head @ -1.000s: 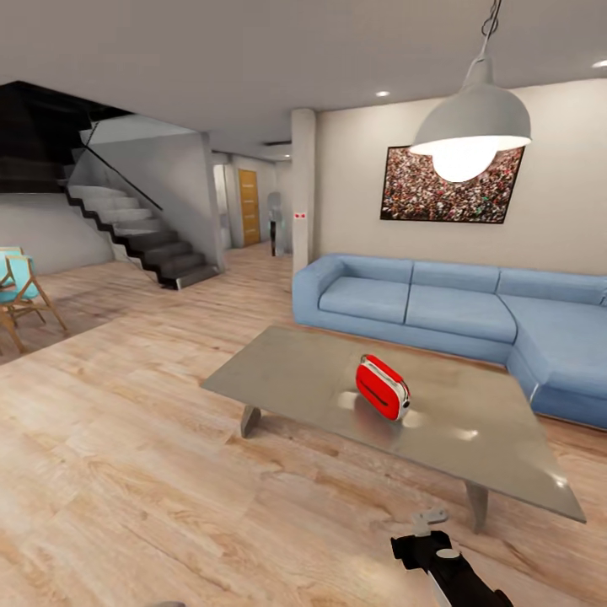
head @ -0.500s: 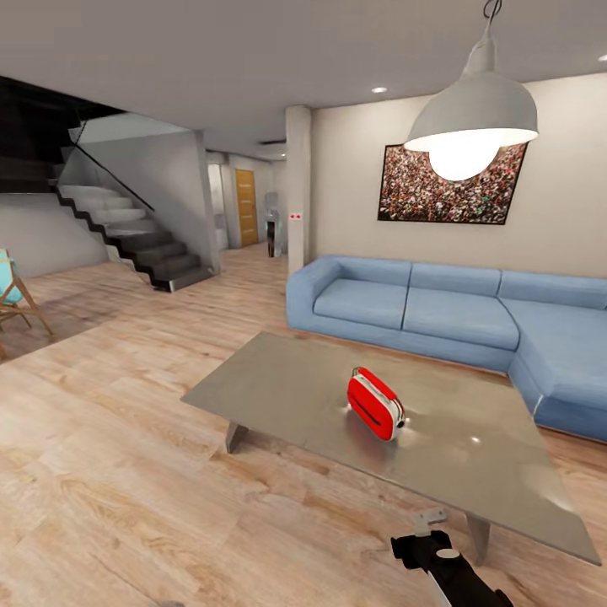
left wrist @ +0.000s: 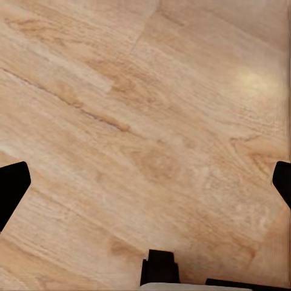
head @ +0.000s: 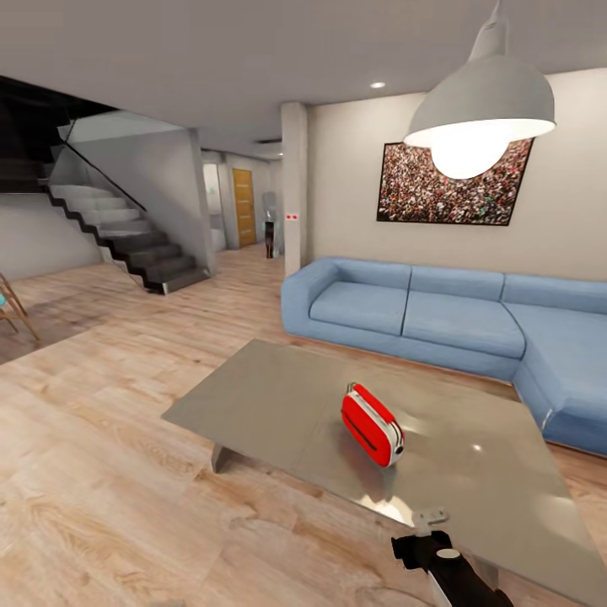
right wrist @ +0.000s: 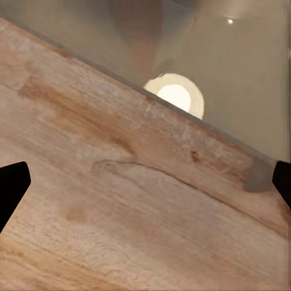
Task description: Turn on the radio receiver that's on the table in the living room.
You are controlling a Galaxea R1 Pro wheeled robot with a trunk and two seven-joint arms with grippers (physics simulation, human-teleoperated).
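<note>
On grey table [head: 278,405]: red radio [head: 371,424]. Wrist views: both claws [left wrist: 145,182] [right wrist: 145,182] spread wide over floor.

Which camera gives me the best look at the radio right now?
The head view: the red radio stands whole and unobstructed on the grey table, beyond the right gripper. The right wrist view catches just the table's edge with a lamp reflection, above the wood floor. The left wrist view looks at floor.
</note>
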